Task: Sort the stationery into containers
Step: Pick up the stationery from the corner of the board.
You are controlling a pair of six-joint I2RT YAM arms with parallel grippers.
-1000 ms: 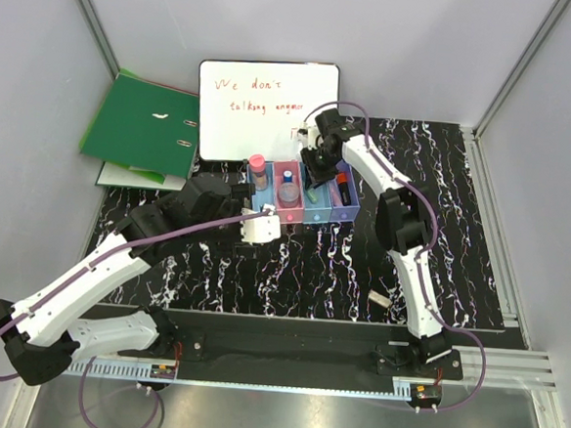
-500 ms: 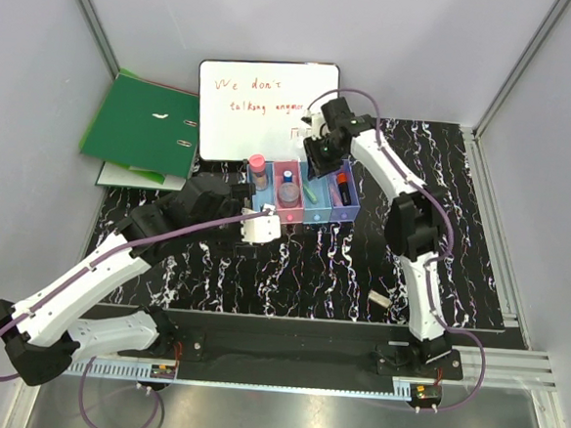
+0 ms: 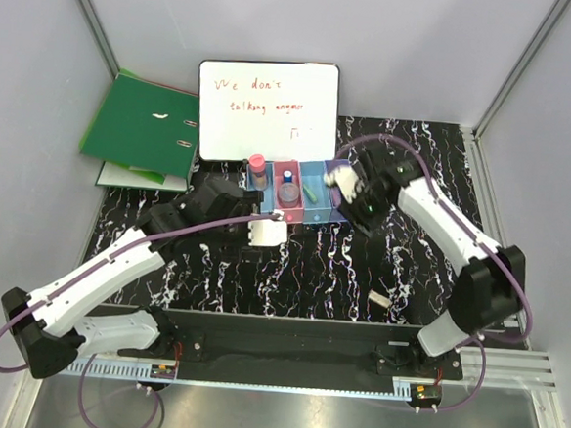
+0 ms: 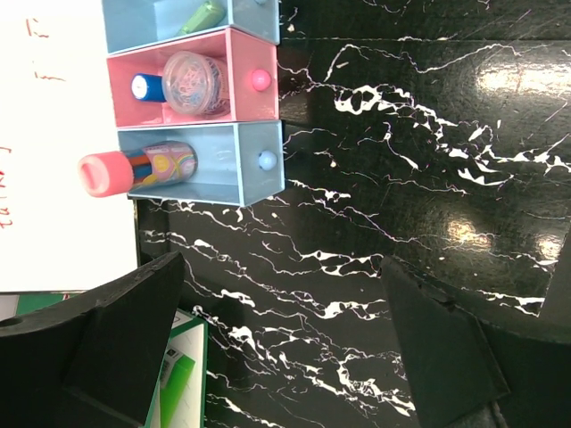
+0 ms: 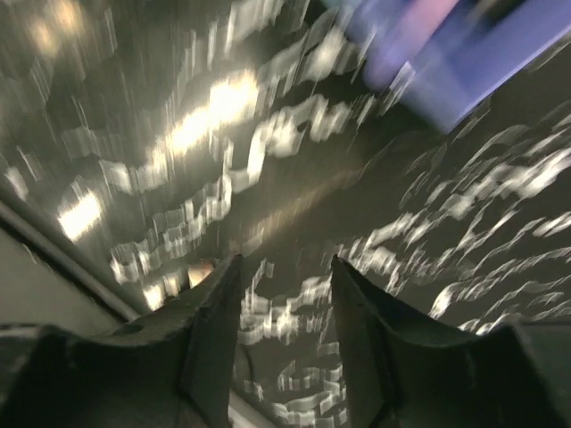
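Note:
The containers (image 3: 300, 213) stand in a row in front of the whiteboard. In the left wrist view the light blue bin (image 4: 254, 174) holds the pink-capped cylinder (image 4: 134, 169). The pink bin holds the blue-capped tube (image 4: 147, 87) and the clear pot (image 4: 190, 83). The other light blue bin holds the green stick (image 4: 203, 16). My left gripper (image 4: 285, 348) is open and empty, just near of the bins. My right gripper (image 3: 364, 212) is open and empty and covers the purple bin, so the marker is hidden. The small pink bar (image 3: 379, 299) lies on the table at the near right.
The whiteboard with red writing (image 3: 266, 110) leans behind the bins. The green ring binder (image 3: 140, 125) lies at the back left. The black marbled table (image 3: 311, 275) is bounded by grey walls. The right wrist view is blurred and shows the purple bin (image 5: 482, 62).
My right arm has swung from above the bins to the right and nearer, its elbow now far right. My left gripper has shifted slightly nearer. The green stick lies in its bin.

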